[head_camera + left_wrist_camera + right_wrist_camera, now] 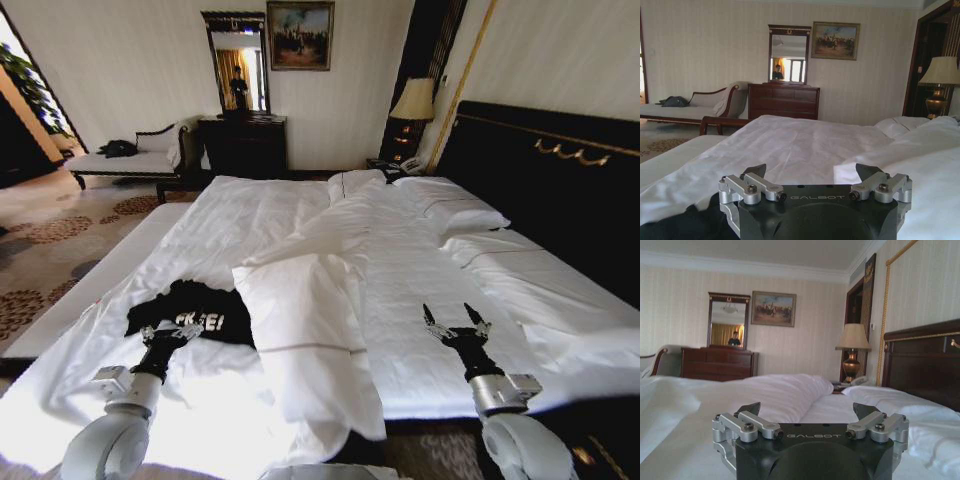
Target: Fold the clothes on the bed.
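The clothes are one black T-shirt with white lettering, lying crumpled on the near left part of the bed. My left gripper hovers open at the shirt's near edge, its fingers spread with nothing between them. In the left wrist view, the left gripper has black fabric just below and beside it. My right gripper is open over bare white sheet at the near right, well apart from the shirt. The right wrist view shows the right gripper wide open and pointing toward the pillows.
A turned-back white duvet lies between the two grippers. The dark headboard runs along the right. Behind the bed are a dresser with a mirror, a lamp, and a bench holding a dark bundle. Patterned carpet lies to the left.
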Available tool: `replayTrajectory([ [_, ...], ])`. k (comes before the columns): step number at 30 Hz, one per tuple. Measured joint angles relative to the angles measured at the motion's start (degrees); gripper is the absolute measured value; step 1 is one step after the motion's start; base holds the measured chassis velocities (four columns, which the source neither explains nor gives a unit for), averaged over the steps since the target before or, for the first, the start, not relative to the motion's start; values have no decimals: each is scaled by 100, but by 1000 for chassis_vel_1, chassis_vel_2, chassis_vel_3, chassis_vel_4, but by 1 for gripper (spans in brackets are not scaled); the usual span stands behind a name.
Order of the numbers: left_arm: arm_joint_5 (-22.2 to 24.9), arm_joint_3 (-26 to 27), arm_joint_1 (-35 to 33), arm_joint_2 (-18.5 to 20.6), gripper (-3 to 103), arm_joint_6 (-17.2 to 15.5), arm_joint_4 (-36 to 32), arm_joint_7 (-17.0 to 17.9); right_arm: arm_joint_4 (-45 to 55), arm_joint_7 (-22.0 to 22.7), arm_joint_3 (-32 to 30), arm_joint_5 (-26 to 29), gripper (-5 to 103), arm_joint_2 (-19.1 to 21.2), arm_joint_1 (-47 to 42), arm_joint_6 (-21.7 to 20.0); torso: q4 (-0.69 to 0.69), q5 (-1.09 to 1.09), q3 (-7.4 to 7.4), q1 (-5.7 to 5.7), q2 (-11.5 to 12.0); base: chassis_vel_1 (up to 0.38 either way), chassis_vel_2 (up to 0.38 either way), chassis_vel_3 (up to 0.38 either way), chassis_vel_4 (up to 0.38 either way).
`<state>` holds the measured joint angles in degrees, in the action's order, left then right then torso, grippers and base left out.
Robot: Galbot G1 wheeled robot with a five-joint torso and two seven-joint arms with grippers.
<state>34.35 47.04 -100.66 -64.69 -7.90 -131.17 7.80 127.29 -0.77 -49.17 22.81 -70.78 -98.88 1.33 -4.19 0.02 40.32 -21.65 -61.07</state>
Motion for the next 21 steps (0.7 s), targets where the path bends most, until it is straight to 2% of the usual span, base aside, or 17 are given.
replayTrajectory([
  [6,1,5,-45,-18,100,6,-10,-16,225,-38,-132,462,100,225,-8,-12,-1,-1,2,-6,2,-175,150,146,-141],
  [9,1,10,-72,-19,100,12,-2,-25,690,-135,-158,1538,100,763,-121,-564,0,-1,2,-4,2,0,0,0,0],
  [10,1,10,-72,-19,100,12,-2,-25,690,-135,-158,1538,100,763,-121,-564,0,-1,2,-4,2,0,0,0,0],
  [14,1,25,-96,-22,100,14,-8,-29,1037,-89,-158,3093,100,1590,142,-1239,-1,-3,-4,10,-5,19,-29,-9,18],
  [15,1,25,-96,-22,100,14,-8,-29,1037,-89,-158,3093,100,1590,142,-1239,-1,-3,-4,10,-5,52,-58,-19,34],
  [18,1,53,-134,-37,100,14,-22,-34,1006,42,-91,3811,100,2130,647,-1581,0,0,-3,8,-4,19,-30,-40,13],
  [20,-4,71,-171,-54,100,15,-28,-42,891,23,11,3922,100,2426,868,-1677,0,-2,0,3,-2,0,0,0,0],
  [21,-4,71,-171,-54,100,15,-28,-42,891,23,11,3922,100,2426,868,-1677,0,-2,0,3,-2,0,0,0,0],
])
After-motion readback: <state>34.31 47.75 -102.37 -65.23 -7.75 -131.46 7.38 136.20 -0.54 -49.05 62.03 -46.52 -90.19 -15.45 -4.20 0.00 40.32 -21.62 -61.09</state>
